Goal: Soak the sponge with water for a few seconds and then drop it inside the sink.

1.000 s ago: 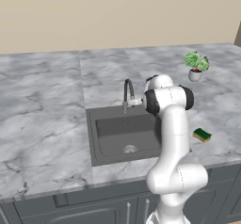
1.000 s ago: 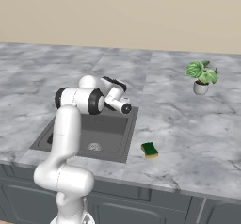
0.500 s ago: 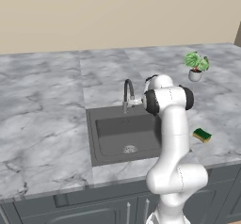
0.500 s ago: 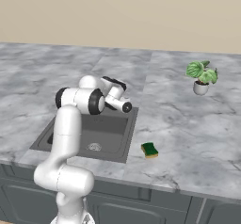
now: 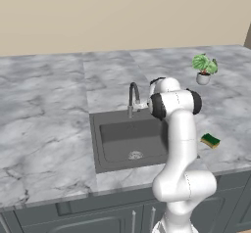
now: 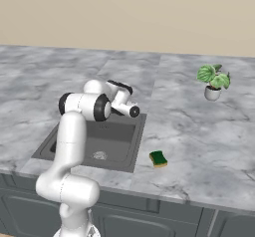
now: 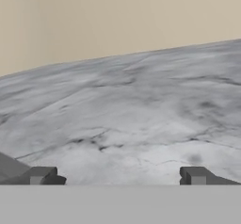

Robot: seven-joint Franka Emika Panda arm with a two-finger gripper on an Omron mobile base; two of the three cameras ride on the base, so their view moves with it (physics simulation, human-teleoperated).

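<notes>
Sponge on the counter, arm over the sink, claw wide open and empty.

Left base view: one sink (image 5: 105, 144) with one faucet (image 5: 132, 97) at its back edge, one sponge (image 5: 210, 140) lying on the counter (image 5: 44, 109) to the right of the basin and close to it, one potted plant (image 5: 204, 68) further back; the arm (image 5: 179, 144) rises in front of the basin's right side.
Right base view: the same single sponge (image 6: 158, 158) sits just right of the sink (image 6: 119, 136), with the arm's hand above the basin.
Hand view: two fingertips (image 7: 41, 175), far apart with nothing between them, point across bare marble; the gripper (image 7: 117, 176) holds nothing.
</notes>
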